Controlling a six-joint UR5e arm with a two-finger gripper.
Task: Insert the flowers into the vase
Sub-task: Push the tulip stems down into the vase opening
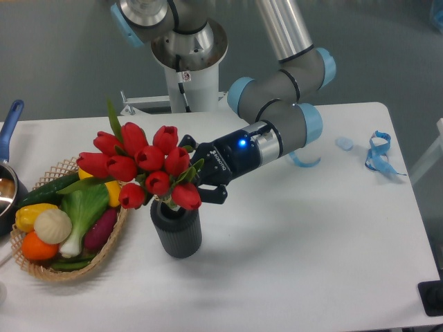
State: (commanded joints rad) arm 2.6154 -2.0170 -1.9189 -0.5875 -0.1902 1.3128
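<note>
The tool (pixel 202 181) is gripping the stems of the flowers (pixel 142 164), which are leaning left over the vase (pixel 176 227), stem ends seemingly inside its mouth. Released now, the heavy bunch is likely to tip the vase or spill toward the basket (pixel 111 242) just beside it on the surface (pixel 311 263).

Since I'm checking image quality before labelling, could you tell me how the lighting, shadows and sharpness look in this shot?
In the fixed camera view, lighting is soft and even; the white table shows no harsh glare, with only a faint shadow beside the vase. The flowers and gripper look sharp, without motion blur. A blue indicator light glows on the wrist.
</note>
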